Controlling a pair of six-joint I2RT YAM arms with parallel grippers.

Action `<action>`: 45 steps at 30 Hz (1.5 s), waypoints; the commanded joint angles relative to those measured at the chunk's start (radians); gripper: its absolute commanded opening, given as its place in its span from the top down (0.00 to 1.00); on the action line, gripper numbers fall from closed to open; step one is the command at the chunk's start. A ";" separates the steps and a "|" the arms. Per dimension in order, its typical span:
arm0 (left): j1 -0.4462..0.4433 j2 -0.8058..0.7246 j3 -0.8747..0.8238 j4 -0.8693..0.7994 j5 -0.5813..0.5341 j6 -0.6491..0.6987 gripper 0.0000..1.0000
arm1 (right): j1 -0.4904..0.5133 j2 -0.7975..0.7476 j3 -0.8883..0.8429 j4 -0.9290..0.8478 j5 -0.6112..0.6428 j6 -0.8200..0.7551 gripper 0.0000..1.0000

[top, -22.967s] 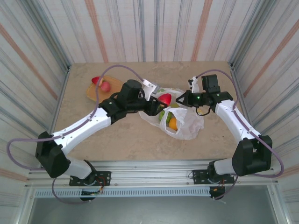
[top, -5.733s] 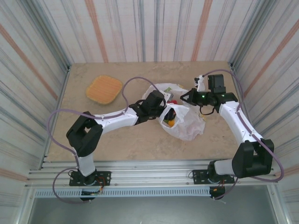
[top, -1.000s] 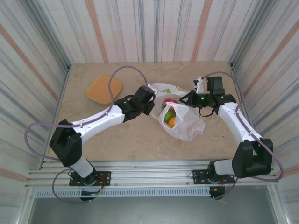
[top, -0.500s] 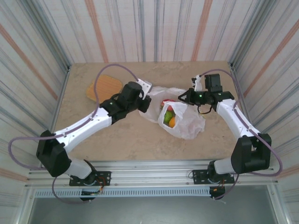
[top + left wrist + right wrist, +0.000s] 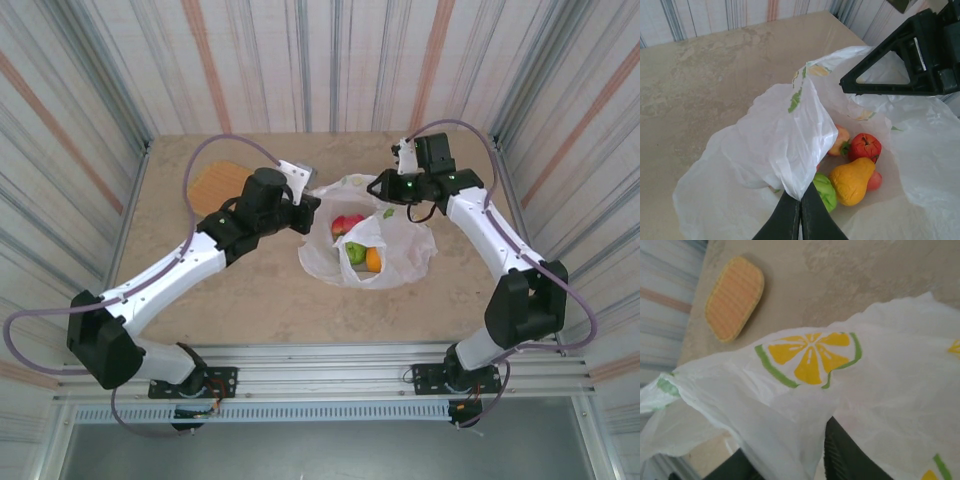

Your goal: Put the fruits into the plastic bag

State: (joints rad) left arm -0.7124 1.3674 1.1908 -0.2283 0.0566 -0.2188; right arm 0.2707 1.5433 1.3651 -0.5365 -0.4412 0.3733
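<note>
stage: near end, by the look | fruits [image 5: 852,177]: inside bag [image 5: 400,258], mid bench [image 5: 280,292] | tray [image 5: 212,183]: no fruit seen | left jaws: clamped on bag edge | right jaws: apart, film between | to do: release bag

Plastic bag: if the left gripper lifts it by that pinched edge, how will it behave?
Probably floppy: the plastic bag drapes and creases where the left gripper pinches it, so it should sag rather than lift whole. Likely bottom-heavy: the fruits sit loose in its open mouth and may roll out if it tilts.
</note>
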 commanded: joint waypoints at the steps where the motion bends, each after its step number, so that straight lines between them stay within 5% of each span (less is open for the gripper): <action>1: 0.009 -0.033 -0.025 0.015 0.011 -0.029 1.00 | 0.007 -0.053 0.038 -0.097 0.147 -0.077 0.62; 12: 0.046 -0.055 -0.048 0.021 0.015 -0.038 1.00 | 0.081 -0.265 -0.018 -0.096 0.319 -0.186 0.34; 31: 0.080 -0.046 -0.060 0.035 0.038 -0.073 1.00 | 0.532 -0.687 -0.324 -0.070 0.446 -0.391 0.29; 39: 0.091 -0.052 -0.062 0.031 0.040 -0.074 1.00 | 0.740 -0.680 -0.356 -0.131 0.679 -0.486 0.28; 45: 0.097 -0.051 -0.065 0.033 0.049 -0.080 1.00 | 0.804 -0.627 -0.375 -0.102 0.834 -0.552 0.28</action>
State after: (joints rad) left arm -0.6270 1.3365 1.1339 -0.2100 0.0868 -0.2893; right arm 1.0592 0.8986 1.0080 -0.6403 0.2665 -0.1146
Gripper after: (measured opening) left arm 0.049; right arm 0.719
